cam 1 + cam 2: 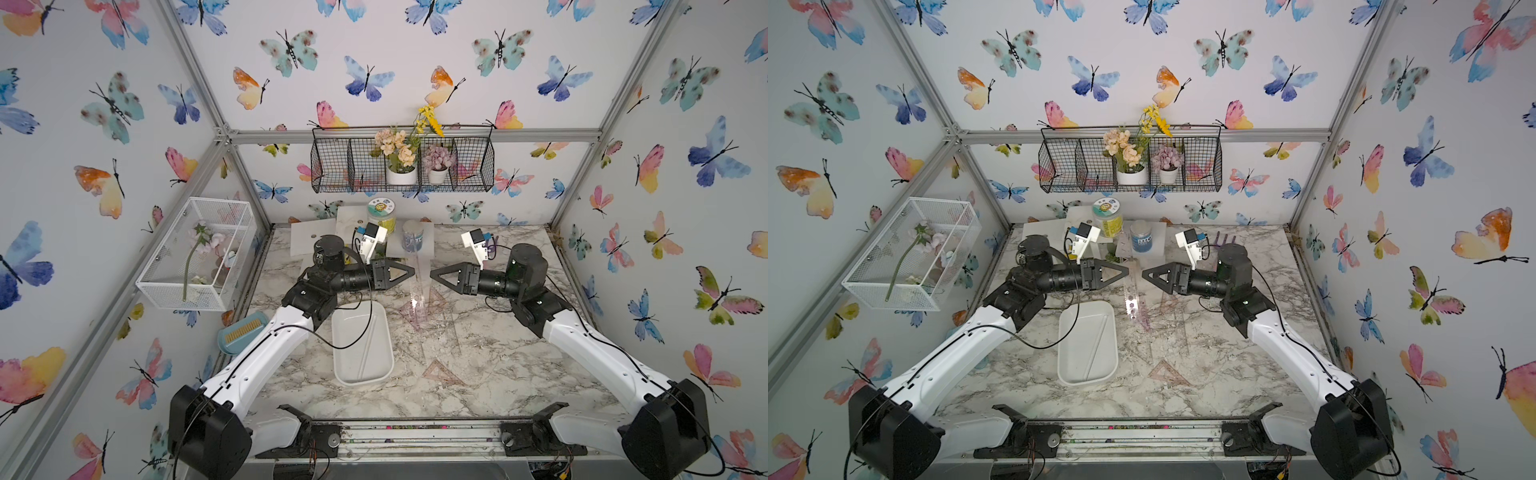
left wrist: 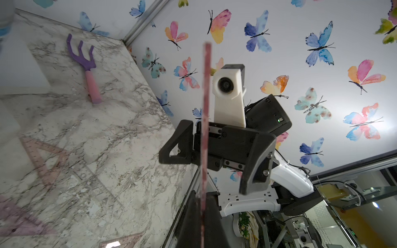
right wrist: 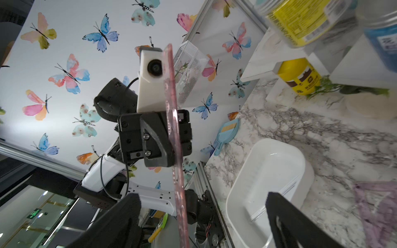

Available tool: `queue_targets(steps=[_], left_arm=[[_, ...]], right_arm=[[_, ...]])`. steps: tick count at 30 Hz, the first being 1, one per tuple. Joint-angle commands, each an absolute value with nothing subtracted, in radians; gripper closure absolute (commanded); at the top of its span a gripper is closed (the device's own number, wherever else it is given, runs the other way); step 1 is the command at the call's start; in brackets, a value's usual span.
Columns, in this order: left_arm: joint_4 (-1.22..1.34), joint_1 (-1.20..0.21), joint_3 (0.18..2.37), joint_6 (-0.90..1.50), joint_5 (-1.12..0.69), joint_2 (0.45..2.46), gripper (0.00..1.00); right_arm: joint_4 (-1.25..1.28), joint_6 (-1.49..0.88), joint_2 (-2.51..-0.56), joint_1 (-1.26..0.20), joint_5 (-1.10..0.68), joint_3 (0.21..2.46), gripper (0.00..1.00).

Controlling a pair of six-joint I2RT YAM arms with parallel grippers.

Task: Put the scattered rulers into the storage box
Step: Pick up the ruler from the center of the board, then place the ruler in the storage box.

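Left gripper (image 1: 1125, 272) clamps straight ruler (image 1: 1131, 297), long axis back-to-front, face up; right gripper (image 1: 1144, 274) spread wide.

Purple set square (image 2: 19, 216) blurred, blue jar (image 3: 384, 36) cut off at edge

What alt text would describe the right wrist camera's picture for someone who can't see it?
The left gripper clamps a pink transparent ruler, seen edge-on, facing the open right gripper. A white storage box sits on the marble table nearby; butterfly wallpaper fills the background.
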State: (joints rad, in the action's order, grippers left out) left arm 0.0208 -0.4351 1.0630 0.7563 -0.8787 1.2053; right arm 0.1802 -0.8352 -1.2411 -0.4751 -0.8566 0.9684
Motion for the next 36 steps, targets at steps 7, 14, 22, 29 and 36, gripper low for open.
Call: queue_targets(steps=[7,14,22,29,36], left_arm=[[-0.447,-0.315,0.940,0.499,-0.705,1.107,1.00],[-0.470,-0.311,0.817,0.505,-0.607,1.107,1.00],[-0.474,-0.291,0.717,0.506,-0.549,1.137,1.00],[-0.484,-0.282,0.695,0.505,-0.520,1.169,1.00],[-0.507,-0.274,0.673,0.515,-0.494,1.179,1.00]], right_arm=[[-0.126,-0.677,-1.279,-0.467,-0.519,1.028,0.02],[-0.123,-0.672,-1.347,-0.463,-0.628,1.025,0.05],[-0.158,-0.634,-1.338,-0.463,-0.627,1.021,0.10],[-0.160,-0.630,-1.342,-0.463,-0.620,1.011,0.10],[-0.168,-0.622,-1.343,-0.463,-0.609,1.015,0.10]])
